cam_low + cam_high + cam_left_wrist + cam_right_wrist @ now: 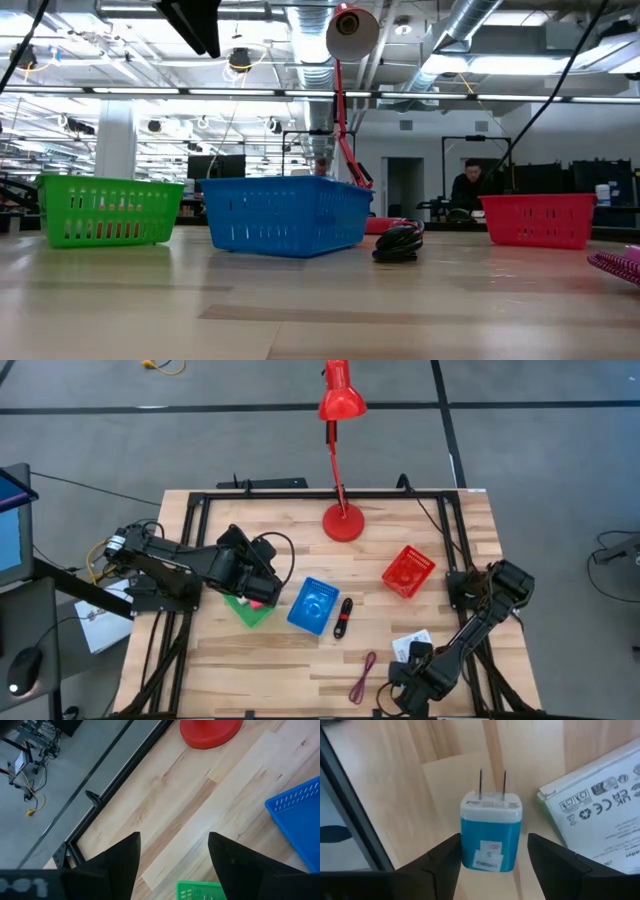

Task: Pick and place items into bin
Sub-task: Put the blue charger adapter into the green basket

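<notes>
A small blue-and-white plug [491, 836] lies flat on the wood near the table's front right, prongs away from the camera. My right gripper [493, 840] [405, 672] points down over it, open, one finger on either side and a sliver of gap at each. The white printed packet [600, 805] [412, 643] lies just beside it. The dark red looped cord [362, 678] and the bundled black cable [343, 617] rest on the wood. My left gripper [172, 855] [255, 575] hangs open over the green bin [250, 610], holding nothing.
A blue bin [313, 605] stands mid-table and a red bin [408, 571] to its right. The red desk lamp's base [343, 522] sits at the far middle. A black frame rail [350, 805] runs close beside my right gripper. A person sits far behind the table [470, 185].
</notes>
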{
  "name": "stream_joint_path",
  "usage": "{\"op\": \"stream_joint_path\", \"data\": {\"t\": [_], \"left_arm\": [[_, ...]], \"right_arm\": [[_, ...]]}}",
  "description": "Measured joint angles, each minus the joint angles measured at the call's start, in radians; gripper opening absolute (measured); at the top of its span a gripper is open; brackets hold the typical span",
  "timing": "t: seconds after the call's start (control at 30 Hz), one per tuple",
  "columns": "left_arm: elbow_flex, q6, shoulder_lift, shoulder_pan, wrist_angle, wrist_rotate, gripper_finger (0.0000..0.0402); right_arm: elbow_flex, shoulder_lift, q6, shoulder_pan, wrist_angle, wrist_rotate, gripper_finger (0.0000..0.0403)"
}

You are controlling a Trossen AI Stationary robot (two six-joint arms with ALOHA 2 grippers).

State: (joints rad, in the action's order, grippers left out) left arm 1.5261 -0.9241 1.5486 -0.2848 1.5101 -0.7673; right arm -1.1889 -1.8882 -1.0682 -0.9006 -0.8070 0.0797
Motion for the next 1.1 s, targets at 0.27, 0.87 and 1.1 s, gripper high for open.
{"op": "stream_joint_path", "data": {"t": [0.27, 0.87, 1.1], "left_arm": [[0.000, 0.000, 0.000, 0.000, 0.000, 0.000, 0.0224], [0.000, 0.018, 0.000, 0.000, -0.004, 0.002, 0.0224], [0.000, 0.022, 0.000, 0.000, -0.004, 0.002, 0.0224]], "right_arm": [[0.000, 0.002, 0.030, 0.027, 0.007, -0.001, 0.0229], [0.000, 0.010, 0.199, 0.074, 0.052, 0.028, 0.0135], [-0.026, 0.041, 0.445, 0.202, 0.039, -0.055, 0.0145]]}}
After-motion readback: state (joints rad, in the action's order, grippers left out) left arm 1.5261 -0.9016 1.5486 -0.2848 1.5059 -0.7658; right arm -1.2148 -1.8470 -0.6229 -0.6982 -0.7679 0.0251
